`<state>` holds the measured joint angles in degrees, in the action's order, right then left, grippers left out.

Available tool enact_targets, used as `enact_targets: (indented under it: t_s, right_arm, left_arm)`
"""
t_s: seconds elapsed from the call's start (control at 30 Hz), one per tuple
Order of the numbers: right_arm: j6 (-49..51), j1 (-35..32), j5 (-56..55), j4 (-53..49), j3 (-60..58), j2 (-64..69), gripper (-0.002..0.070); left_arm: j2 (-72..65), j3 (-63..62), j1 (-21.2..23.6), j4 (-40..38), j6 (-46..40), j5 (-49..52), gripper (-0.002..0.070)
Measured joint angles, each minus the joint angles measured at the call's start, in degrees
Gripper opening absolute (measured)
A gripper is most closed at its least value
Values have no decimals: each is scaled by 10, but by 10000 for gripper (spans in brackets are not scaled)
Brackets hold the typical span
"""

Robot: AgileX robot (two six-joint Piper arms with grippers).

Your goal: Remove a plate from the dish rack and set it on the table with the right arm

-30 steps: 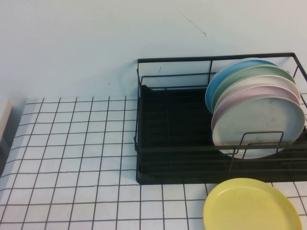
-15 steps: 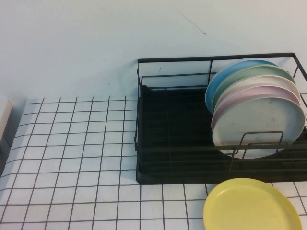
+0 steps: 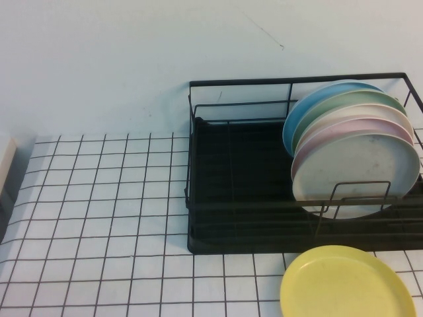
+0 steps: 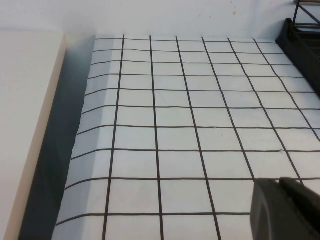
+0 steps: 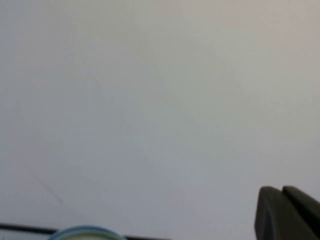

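Plates stand on edge at the right end of the rack (image 3: 198, 198), five of them stacked face to face, and the one we want, the grey plate (image 3: 357, 168), is at the front of the row, leaning back on a pink plate (image 3: 344, 129). Its face tilts toward the robot's side, its lower edge tucked behind a wire loop (image 3: 360, 191) at the rack's front rail. A yellow plate (image 3: 344, 284) lies flat on the table (image 3: 99, 198) just in front of the rack, so that spot is taken.

Neither arm shows from above. Right gripper (image 5: 287, 212) is up high with jaws fully closed and empty, its camera looking mostly at blank wall, with only a sliver of a blue plate's rim (image 5: 85, 232) and the rack's top bar at the frame's bottom edge. So the grey plate lies below and ahead of that gripper, rim up. My read: the right arm is the nearer one, and it must open, drop toward the top rim and lift the plate upward clear of the loop.

Left gripper (image 4: 287, 210) hangs low over open grid on the table, well apart from the rack; whether it is open I cannot tell.
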<state>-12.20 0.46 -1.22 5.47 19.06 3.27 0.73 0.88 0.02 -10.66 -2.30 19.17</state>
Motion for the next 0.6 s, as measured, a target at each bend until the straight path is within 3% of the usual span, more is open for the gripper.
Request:
enact_targets:
  t_s: [0.17, 0.37, 0.6]
  right_arm:
    - [-34, 0, 207, 2, 139, 133, -4]
    - [-188, 0, 403, 53, 266, 332, -4]
    - [-348, 0, 478, 123, 348, 513, -4]
  left_arm:
    - [0, 0, 0, 0, 0, 0, -4]
    - [0, 0, 0, 0, -2, 0, -4]
    - [0, 0, 0, 0, -2, 0, -4]
